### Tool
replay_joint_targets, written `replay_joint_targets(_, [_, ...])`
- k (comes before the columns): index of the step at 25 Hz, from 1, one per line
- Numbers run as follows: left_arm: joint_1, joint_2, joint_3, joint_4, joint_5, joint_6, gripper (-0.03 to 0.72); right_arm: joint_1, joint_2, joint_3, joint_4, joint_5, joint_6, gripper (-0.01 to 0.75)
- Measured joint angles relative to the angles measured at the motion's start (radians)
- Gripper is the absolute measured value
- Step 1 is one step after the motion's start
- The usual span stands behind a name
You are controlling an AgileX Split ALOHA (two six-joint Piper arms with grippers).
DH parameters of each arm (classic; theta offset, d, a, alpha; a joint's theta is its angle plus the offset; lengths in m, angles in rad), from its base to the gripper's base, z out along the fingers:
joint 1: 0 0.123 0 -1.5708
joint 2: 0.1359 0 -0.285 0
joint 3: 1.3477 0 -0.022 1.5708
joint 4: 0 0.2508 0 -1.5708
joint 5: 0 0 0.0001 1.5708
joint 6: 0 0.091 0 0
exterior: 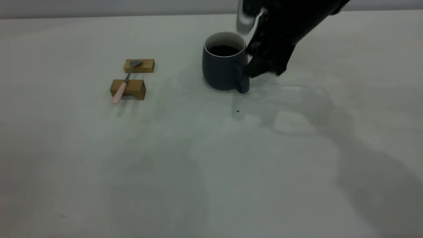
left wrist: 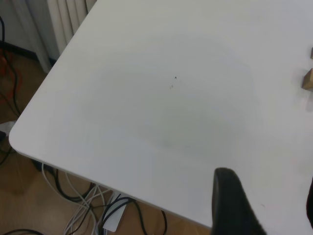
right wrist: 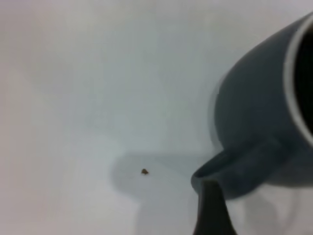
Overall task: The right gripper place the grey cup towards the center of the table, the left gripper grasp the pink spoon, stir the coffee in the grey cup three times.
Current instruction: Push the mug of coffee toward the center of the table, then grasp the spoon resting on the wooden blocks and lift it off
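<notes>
The grey cup (exterior: 222, 71) stands upright near the table's middle, towards the back, with dark coffee (exterior: 224, 50) inside and its handle (exterior: 243, 84) turned to the front right. My right gripper (exterior: 245, 53) is open right beside it: the silver pad hangs above the rim and the black finger reaches down towards the handle. The right wrist view shows that finger (right wrist: 210, 210) above the handle of the cup (right wrist: 254, 112). The pink spoon (exterior: 125, 82) lies across two wooden blocks at the left. Off the exterior view, my left gripper (left wrist: 269, 205) is open over a table corner, holding nothing.
Two tan wooden blocks (exterior: 139, 65) (exterior: 132, 88) carry the spoon; one block's edge (left wrist: 308, 80) shows in the left wrist view. A tiny dark speck (exterior: 238, 111) lies in front of the cup. Beyond the table corner (left wrist: 14, 134) are floor cables (left wrist: 83, 205).
</notes>
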Motion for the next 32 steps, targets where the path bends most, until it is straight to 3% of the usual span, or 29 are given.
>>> replay_joint_targets(3, [0.000,0.000,0.000,0.000,0.000,0.000,0.446,-0.034,-0.126,0.071,-0.002,0.121,0.209,0.535])
replay_joint_targets(8, [0.000,0.000,0.000,0.000,0.000,0.000,0.446,-0.105,-0.428,0.208,-0.076,0.313,0.915,0.535])
replay_joint_targets(12, [0.000,0.000,0.000,0.000,0.000,0.000,0.446,-0.151,-0.741,0.336,-0.390,0.366,1.362,0.535])
replay_joint_targets(16, [0.000,0.000,0.000,0.000,0.000,0.000,0.446,-0.153,-1.050,0.491,-0.714,0.470,1.679,0.535])
replay_joint_targets(20, [0.000,0.000,0.000,0.000,0.000,0.000,0.446,-0.171,-1.294,0.671,-0.900,0.569,1.887,0.535])
replay_joint_targets(24, [0.000,0.000,0.000,0.000,0.000,0.000,0.446,-0.212,-1.553,0.822,-1.005,0.652,1.977,0.535])
replay_joint_targets(32, [0.000,0.000,0.000,0.000,0.000,0.000,0.446,-0.217,-2.016,0.904,-1.064,0.666,2.098,0.535])
